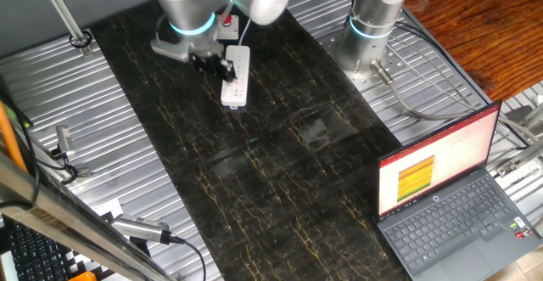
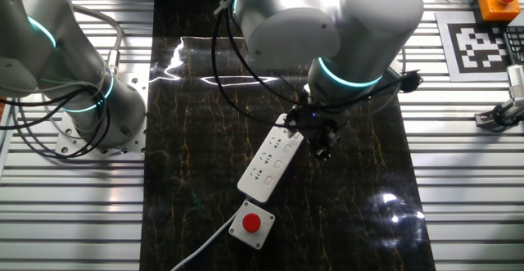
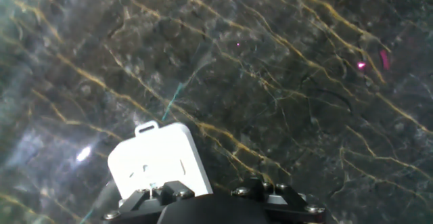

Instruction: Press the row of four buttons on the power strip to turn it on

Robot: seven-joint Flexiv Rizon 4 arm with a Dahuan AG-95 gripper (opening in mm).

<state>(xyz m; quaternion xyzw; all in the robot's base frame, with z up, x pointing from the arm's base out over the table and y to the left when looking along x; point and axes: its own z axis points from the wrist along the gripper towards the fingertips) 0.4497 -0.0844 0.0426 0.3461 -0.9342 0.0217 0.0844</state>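
Note:
The power strip [image 2: 268, 163] is a long white bar lying diagonally on the dark marbled mat [image 2: 205, 124], with its white cable running off toward the near edge. In one fixed view the power strip [image 1: 236, 77] lies just right of my gripper [image 1: 212, 63]. From the other side my gripper [image 2: 318, 138] hangs low over the strip's far end, slightly to its right. The row of four buttons is partly visible on the strip's face. The hand view shows one end of the power strip [image 3: 157, 162] at lower left, beside the gripper's dark body [image 3: 215, 195]. The fingertips are visible.
A small grey box with a red round button [image 2: 252, 222] sits by the strip's near end. A second arm's base [image 2: 78, 99] stands left of the mat. An open laptop [image 1: 450, 200] rests on the slatted metal table [image 1: 76, 120]. An orange device [image 2: 498, 1] sits at a far corner.

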